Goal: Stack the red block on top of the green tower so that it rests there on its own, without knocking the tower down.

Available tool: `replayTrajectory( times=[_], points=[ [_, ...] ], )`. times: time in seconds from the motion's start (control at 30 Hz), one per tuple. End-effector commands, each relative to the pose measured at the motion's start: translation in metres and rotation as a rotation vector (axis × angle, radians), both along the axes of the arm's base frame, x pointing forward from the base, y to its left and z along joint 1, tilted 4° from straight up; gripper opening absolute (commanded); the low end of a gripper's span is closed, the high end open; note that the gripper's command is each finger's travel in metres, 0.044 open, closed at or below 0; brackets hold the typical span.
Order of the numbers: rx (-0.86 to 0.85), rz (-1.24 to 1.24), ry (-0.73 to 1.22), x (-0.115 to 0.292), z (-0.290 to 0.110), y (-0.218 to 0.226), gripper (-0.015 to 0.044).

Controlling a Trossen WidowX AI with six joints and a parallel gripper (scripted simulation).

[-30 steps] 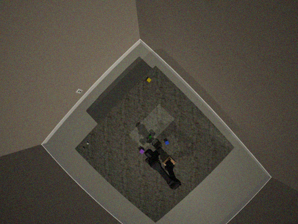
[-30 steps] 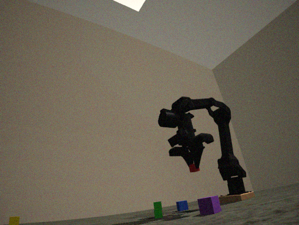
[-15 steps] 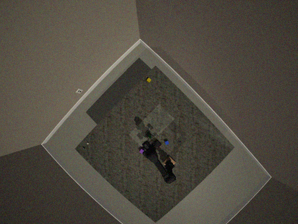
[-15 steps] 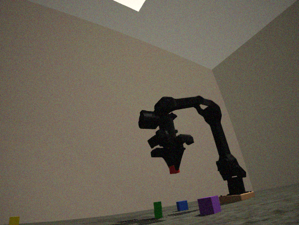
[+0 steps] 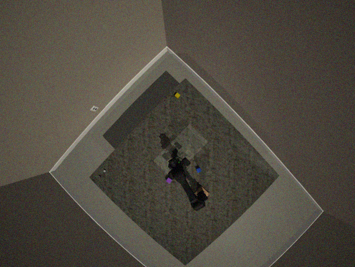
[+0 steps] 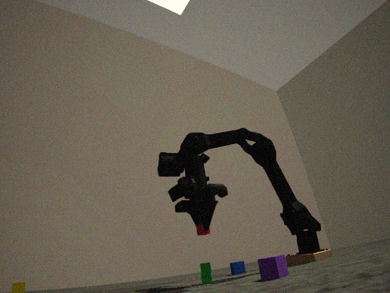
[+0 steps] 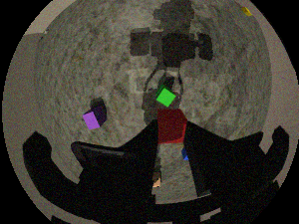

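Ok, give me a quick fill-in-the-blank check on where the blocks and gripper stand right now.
1. The gripper is shut on the ____ block.
2. In the exterior view, the red block hangs high above the ____ tower.
3. The big block nearest the arm's wooden base is ____.
4. The yellow block sits far from the others, at the view's ____ edge.

Missing words: red; green; purple; left

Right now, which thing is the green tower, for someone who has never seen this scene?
Start at the arm's wooden base plate and follow the floor left past the purple cube and blue cube. The green tower stands next, almost under the gripper holding the red block. It alone is taller than wide.
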State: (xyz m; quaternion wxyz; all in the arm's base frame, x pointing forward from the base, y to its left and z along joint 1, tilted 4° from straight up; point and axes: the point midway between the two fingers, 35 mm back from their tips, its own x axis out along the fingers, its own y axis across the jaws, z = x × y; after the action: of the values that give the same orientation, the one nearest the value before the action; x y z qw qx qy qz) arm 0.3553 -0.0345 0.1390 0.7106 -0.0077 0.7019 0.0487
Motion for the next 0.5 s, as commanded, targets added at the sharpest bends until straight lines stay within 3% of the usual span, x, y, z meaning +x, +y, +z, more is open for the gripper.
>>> replayTrajectory(
  times=[0.0,0.47],
  points=[
    [-0.002,0.006,-0.007,0.006,0.0,-0.003,0.0],
    [-0.002,0.006,-0.007,0.006,-0.041,0.0,0.0]
  ],
)
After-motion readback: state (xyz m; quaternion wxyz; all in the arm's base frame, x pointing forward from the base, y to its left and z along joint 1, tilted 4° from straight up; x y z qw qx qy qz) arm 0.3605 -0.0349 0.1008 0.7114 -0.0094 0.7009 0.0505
